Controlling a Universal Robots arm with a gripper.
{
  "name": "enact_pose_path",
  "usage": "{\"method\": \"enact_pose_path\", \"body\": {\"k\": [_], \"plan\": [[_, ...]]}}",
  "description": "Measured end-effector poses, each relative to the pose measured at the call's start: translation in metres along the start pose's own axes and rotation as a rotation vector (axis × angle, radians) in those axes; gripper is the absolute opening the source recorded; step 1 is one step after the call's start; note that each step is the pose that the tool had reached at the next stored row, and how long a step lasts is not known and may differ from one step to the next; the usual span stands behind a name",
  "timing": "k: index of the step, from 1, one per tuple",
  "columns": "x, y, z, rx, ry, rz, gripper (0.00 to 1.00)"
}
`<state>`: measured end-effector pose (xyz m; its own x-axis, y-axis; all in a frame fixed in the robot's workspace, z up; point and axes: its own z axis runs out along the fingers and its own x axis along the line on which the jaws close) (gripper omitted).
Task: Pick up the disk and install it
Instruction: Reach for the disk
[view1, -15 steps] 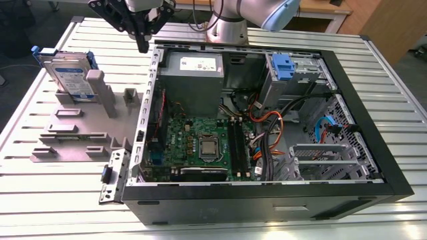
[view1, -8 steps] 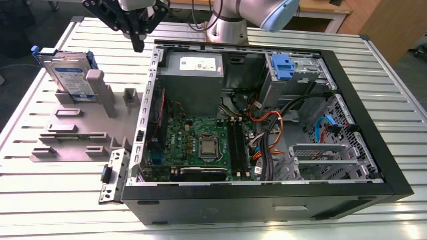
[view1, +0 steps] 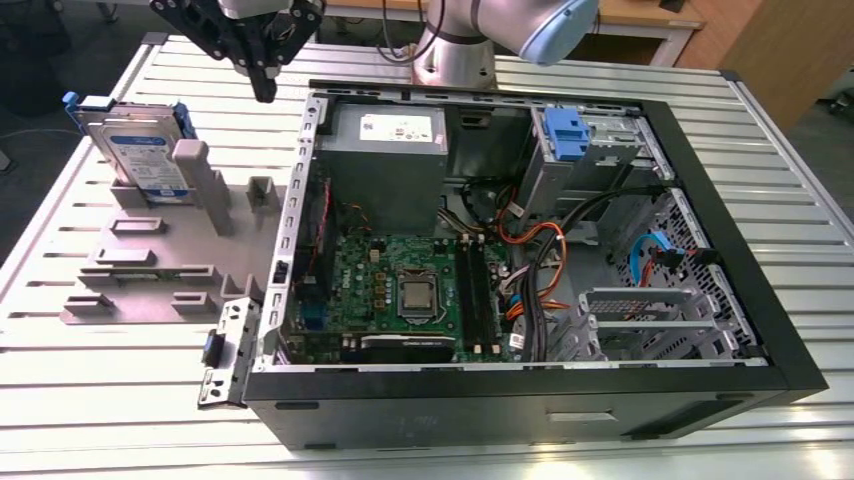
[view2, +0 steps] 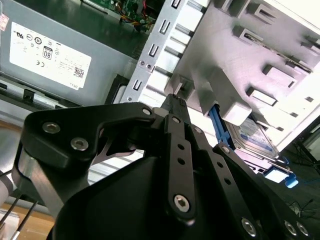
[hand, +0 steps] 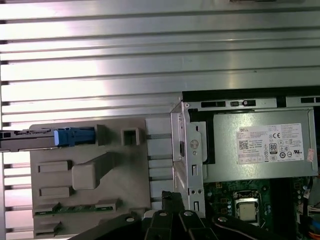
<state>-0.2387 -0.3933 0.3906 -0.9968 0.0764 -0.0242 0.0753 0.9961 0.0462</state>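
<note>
A ribbed metal table holds a big open computer case. Just beside the case, on the exterior view's left, lies a grey plastic stand. The black gripper hangs in the air between the case and the disk, touching neither. Its 2 fingers are pressed together with nothing in them. The disk stands on its edge in the stand.

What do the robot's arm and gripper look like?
The arm is a silver-grey metal tube with a rounded light blue joint cap. The gripper is matte black, built of flat jointed link bars studded with small silver bolts, as the second wrist view shows.
</note>
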Motion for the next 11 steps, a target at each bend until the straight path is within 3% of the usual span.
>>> {"method": "enact_pose_path", "body": {"k": [11], "plan": [[0.0102,0.0001,0.0003,0.0001,0.0013,0.000,0.11]]}}
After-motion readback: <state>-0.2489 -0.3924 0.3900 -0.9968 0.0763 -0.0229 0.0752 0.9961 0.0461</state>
